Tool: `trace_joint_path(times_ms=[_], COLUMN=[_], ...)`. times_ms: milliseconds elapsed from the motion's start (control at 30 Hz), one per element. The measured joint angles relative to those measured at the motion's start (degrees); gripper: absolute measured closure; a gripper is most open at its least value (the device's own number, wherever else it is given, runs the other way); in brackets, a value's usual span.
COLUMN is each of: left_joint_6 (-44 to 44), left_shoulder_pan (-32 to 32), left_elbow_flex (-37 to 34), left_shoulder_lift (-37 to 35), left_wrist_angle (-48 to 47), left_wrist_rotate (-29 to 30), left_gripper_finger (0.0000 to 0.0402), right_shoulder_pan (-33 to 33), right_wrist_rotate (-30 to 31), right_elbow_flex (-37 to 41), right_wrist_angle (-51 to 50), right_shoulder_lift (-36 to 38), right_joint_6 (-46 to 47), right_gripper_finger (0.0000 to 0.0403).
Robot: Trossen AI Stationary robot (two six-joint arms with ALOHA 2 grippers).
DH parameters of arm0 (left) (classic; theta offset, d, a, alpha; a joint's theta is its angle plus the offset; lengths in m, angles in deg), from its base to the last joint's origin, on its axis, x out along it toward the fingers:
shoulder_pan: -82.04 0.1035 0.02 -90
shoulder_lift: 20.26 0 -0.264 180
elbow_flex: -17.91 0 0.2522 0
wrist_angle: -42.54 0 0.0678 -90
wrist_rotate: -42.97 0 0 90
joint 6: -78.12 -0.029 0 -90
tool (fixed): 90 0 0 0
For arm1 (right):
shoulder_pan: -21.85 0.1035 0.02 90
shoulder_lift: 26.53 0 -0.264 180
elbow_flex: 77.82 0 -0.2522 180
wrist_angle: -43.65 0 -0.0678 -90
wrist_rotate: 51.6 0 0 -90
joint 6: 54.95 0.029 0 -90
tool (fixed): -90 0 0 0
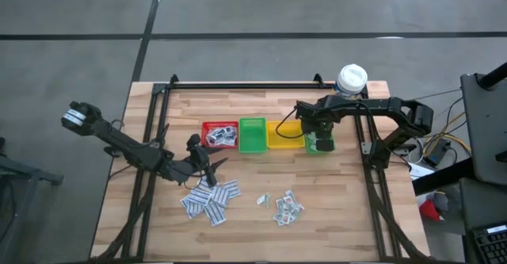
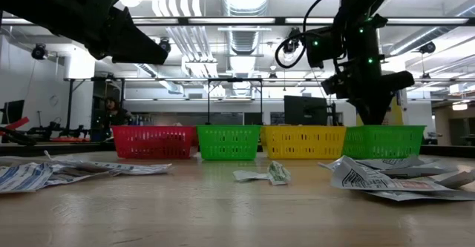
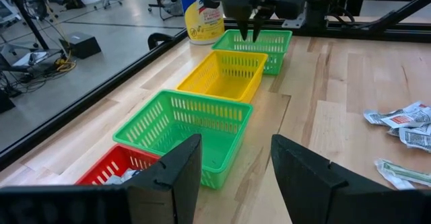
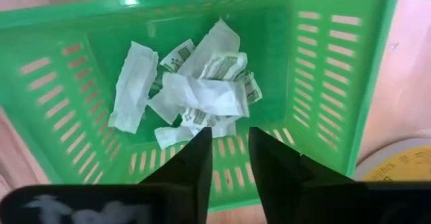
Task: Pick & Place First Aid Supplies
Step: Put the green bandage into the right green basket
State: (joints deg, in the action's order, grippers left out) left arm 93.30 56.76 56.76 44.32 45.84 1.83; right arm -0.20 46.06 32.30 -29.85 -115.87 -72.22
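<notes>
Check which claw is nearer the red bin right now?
Left. The left claw hangs open just in front of the red bin; the right claw is over the far green bin, three bins along the row.

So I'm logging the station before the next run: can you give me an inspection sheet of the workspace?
Surface: wooden table.
Job's things: packets loose on the table; more in the far green bin and the red bin.
Clutter: yellow-labelled bottle at the back.
Grippers: left gripper open near the red bin; right gripper open above the far green bin.
Cables: bundle right of the table.
Surroundings: lab, person seated far back.
</notes>
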Motion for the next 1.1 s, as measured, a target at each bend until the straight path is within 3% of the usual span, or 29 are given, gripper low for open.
trace_joint_path(times_ms=[333,533,667,867,1100], left_joint_6=[-0.18,-0.35,-0.39,-0.42,-0.43], left_shoulder_pan=[0.0,0.0,0.0,-0.01,0.0], left_elbow_flex=[0.0,0.0,-0.02,-0.04,-0.04], left_shoulder_lift=[0.0,0.0,0.0,0.0,0.0], left_wrist_angle=[0.0,-0.09,-0.13,-0.17,-0.22], left_wrist_rotate=[0.02,0.02,0.02,0.02,0.02], left_gripper_finger=[0.0221,0.0221,0.0221,0.0221,0.0221], right_shoulder_pan=[0.37,2.77,6.83,16.93,28.51], right_wrist_rotate=[-1.23,-15.89,-23.02,-23.19,-22.7], right_elbow_flex=[-7.75,-11.4,-12.14,-11.96,-11.95], right_wrist_angle=[-11.11,-11.42,-7.84,-1.65,12.58], right_shoulder_lift=[0.11,1.59,3.03,3.57,2.31], right_joint_6=[7.74,10.07,12.88,16.03,17.58], right_gripper_finger=[0.0293,0.0304,0.0312,0.0324,0.0335])
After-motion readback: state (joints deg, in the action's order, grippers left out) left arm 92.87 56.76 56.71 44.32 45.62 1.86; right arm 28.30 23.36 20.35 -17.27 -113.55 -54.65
